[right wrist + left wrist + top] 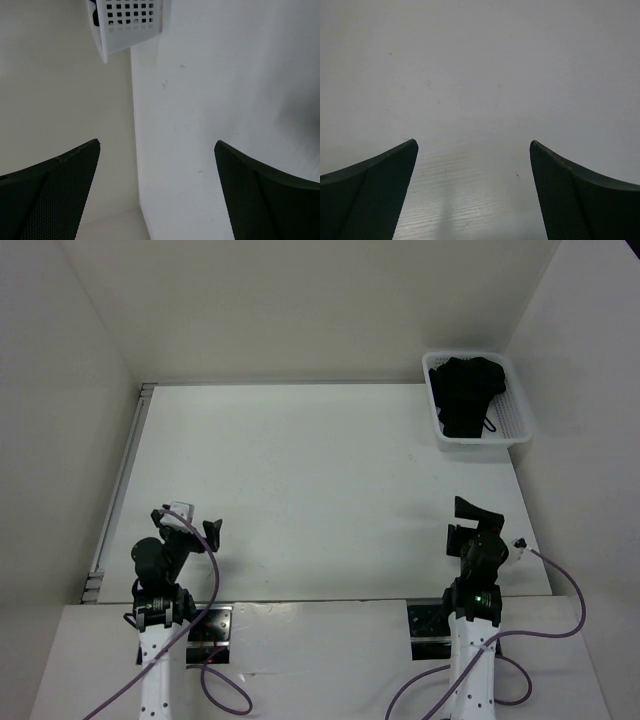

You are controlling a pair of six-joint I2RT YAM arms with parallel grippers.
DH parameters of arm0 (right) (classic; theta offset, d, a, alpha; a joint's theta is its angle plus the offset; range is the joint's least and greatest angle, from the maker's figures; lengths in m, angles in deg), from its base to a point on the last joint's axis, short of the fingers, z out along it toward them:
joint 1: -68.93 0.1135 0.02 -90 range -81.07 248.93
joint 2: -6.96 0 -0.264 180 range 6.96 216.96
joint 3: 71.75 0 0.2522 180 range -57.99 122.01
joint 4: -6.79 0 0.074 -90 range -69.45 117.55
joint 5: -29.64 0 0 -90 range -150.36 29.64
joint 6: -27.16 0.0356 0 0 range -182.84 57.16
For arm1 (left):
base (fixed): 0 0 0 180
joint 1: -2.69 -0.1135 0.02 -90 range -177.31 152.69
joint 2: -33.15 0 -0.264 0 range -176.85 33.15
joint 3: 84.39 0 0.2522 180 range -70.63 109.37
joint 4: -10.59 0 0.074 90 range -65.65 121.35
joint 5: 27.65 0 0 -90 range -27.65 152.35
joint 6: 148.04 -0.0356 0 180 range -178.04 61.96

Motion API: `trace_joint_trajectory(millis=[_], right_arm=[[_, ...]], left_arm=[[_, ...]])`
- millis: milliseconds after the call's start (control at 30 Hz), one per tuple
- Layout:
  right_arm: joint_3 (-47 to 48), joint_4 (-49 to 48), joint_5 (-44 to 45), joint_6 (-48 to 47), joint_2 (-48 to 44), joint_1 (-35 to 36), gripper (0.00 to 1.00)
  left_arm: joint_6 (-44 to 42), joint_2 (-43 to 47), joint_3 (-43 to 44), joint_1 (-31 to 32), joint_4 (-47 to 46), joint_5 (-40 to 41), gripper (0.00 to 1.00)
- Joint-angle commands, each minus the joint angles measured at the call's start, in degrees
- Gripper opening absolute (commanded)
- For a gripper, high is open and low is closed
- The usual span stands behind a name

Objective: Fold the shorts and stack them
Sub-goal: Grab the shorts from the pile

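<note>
We are holding the left gripper (472,145) and right gripper (157,142) spread wide, gripping nothing, well short of the basket (482,443). Bunched inside it, the shorts (468,390) are looking light and limp; we are favouring a pinch on a top fold.

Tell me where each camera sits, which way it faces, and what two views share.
Top external: above and behind the arms, looking down at the white table; the left gripper and right gripper show, with black fabric shorts in a white plastic mesh basket far right.
Left wrist: on the left arm, facing the tabletop; its open fingers show.
Right wrist: on the right arm, facing a table edge and the basket; its open fingers show.
Shared: the basket, in top external and right wrist.
</note>
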Motion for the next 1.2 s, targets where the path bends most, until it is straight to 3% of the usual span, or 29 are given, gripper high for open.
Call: trace_joint_trajectory(millis=[0, 100, 167, 233, 333, 400, 433, 467, 533, 633, 733, 833, 967, 1067, 1167], right_arm=[[-1.73, -1.01, -10.94, -5.17, -1.09, -0.46, 1.0], [-1.22, -12.95, -15.13, -10.44, -1.09, 0.15, 1.0], [3.44, -12.99, -11.29, -16.76, -1.09, 0.86, 1.0], [9.14, -13.51, -8.38, -23.53, 1.09, 3.22, 1.0], [14.77, -14.57, -4.94, -29.06, 9.16, 5.07, 1.0], [24.13, -15.53, -3.88, -31.53, 18.81, 6.65, 1.0], [28.37, -15.54, -2.92, -33.29, 30.79, 7.53, 1.0], [32.94, -13.45, -1.34, -35.91, 37.0, 8.67, 1.0], [47.0, -6.01, 9.62, -37.86, 53.74, 13.39, 1.0], [61.87, -3.85, 16.94, -43.39, 69.42, 16.23, 1.0], [73.82, -3.85, 22.21, -49.9, 79.3, 16.24, 1.0], [90.07, 2.01, 25.63, -57.98, 94.76, 15.71, 1.0], [114.03, 6.6, 28.82, -64.68, 115.13, 13.52, 1.0], [131.45, 8.89, 22.0, -68.98, 129.29, 9.58, 1.0], [136.07, 10.03, 18.71, -68.29, 136.43, 6.67, 1.0]], left_arm=[[-0.19, 6.97, 0.15, 0.01, 5.48, -21.12, 0.99], [-0.19, 6.97, 1.74, 0.01, 10.77, -35.13, 0.99], [-0.19, 6.97, 1.74, 0.01, 9.56, -37.87, 0.99], [-0.19, 6.97, -0.53, 0.01, -1.54, -34.15, 0.99], [-0.19, 6.97, -0.55, 0.01, -6.88, -30.6, 0.99], [-0.19, 6.97, -0.55, 0.01, -10.3, -27.54, 0.99], [-0.19, 6.36, -0.55, 0.01, -12.67, -26.65, 0.99], [-0.19, 6.36, -0.55, 0.01, -16.43, -26.03, 0.99], [-0.19, 4.52, 0.06, 0.01, -18.83, -24.62, 0.99], [-0.19, 1.88, 2.26, 0.01, -19.37, -20.15, 0.99], [-0.19, -0.14, 5.07, 0.01, -18.32, -13.14, 0.99], [-0.19, -3.56, 8.22, 0.01, -17.8, -6.98, 0.99], [-0.19, -14.79, 15.85, 0.01, -9.81, -4.76, 0.99], [-0.19, -34.09, 24.21, 0.01, -4.53, -2.39, 0.99], [-0.19, -49.03, 35.2, 0.01, 4.78, -5.27, 0.99]])
